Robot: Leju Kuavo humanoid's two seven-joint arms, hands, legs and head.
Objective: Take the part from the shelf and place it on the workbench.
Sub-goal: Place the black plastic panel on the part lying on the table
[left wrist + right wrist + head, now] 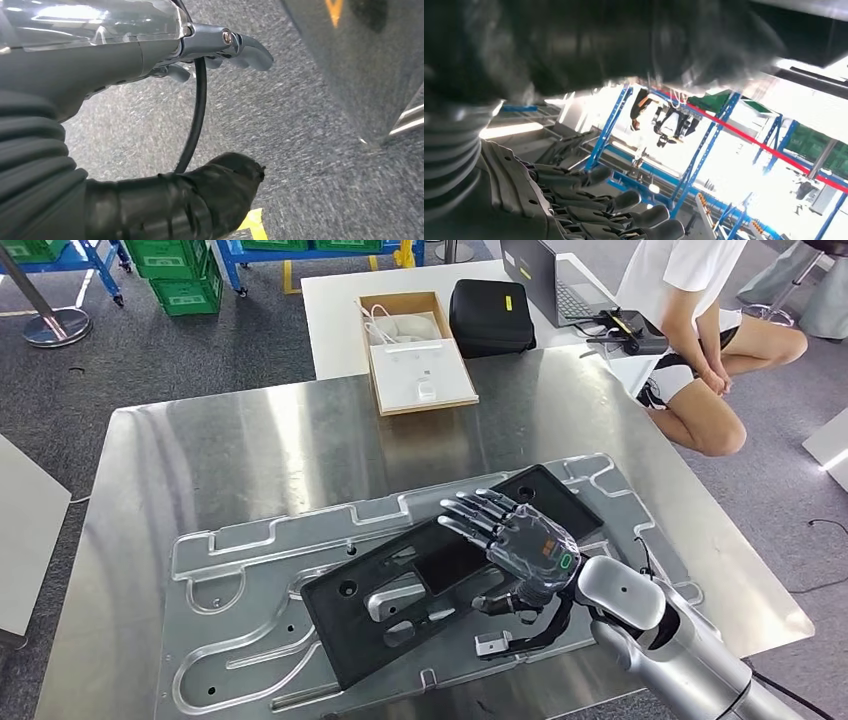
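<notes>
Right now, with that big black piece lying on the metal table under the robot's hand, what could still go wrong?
The black part lies askew on the grooved metal plate, so it may not be seated flat and could rock. The right hand rests over it with fingers spread; lifting away carelessly might drag or shift it. The open cardboard box juts over the table's far edge from the white desk behind, so a wide arm swing could knock it.

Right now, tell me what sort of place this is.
Probably a factory or workshop floor: a steel workbench carrying a machined metal plate, blue racks with green crates behind, and a laptop desk.
</notes>
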